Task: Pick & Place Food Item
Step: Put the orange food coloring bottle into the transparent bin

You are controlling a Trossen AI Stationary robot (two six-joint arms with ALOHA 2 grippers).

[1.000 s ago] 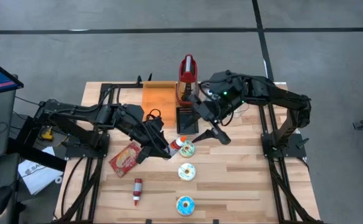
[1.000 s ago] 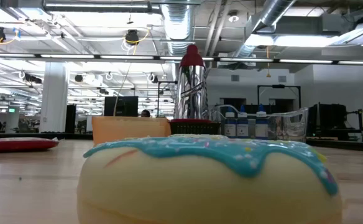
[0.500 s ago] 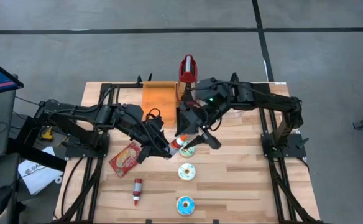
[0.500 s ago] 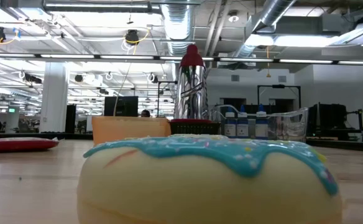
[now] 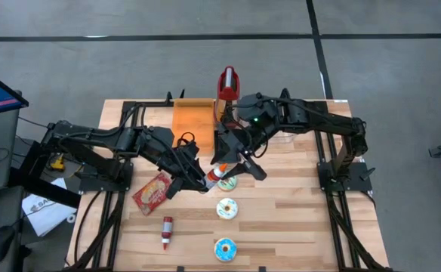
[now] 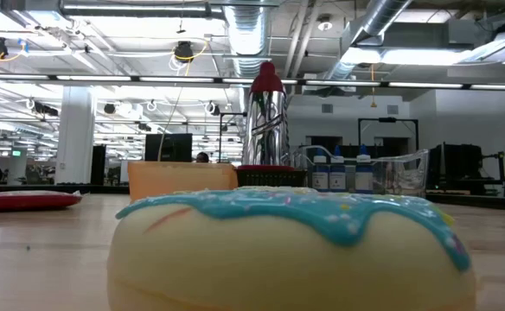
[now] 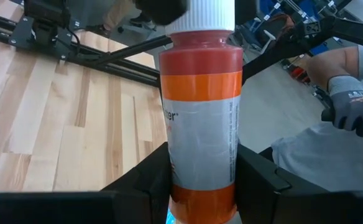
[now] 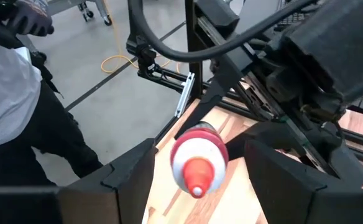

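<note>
The food item, a flat red packet (image 5: 152,192), lies flat on the wooden table near its left side, and no gripper touches it; the low view shows it edge-on (image 6: 23,200). My left gripper (image 5: 205,178) is shut on a small red-and-white tube (image 5: 214,174) with a white cap, above the table's middle. My right gripper (image 5: 235,164) is open. Its fingers stand on either side of the tube's capped end (image 8: 197,163), and a gap shows on each side. My left gripper pinches the tube's body between its two fingers (image 7: 149,186), at the lower edge of the label (image 7: 200,177), toward the end away from the cap. The tube sticks out forward beyond the fingertips, cap end toward my right gripper, lifted clear of the table.
A green disc (image 5: 228,182), a white one (image 5: 226,208) and a blue one (image 5: 225,248) lie in a row toward the near edge. A second tube (image 5: 167,231) lies near left. An orange tray (image 5: 192,117), a black basket (image 5: 228,143) and a red-topped bottle (image 5: 228,85) stand at the back. A person's gloved hand (image 7: 352,109) shows beyond the table.
My right gripper has gone toward the table's left and a little down, up to the tube held by my left gripper, and now stands still with its fingers around the cap end. The left arm and the tube have kept still.
</note>
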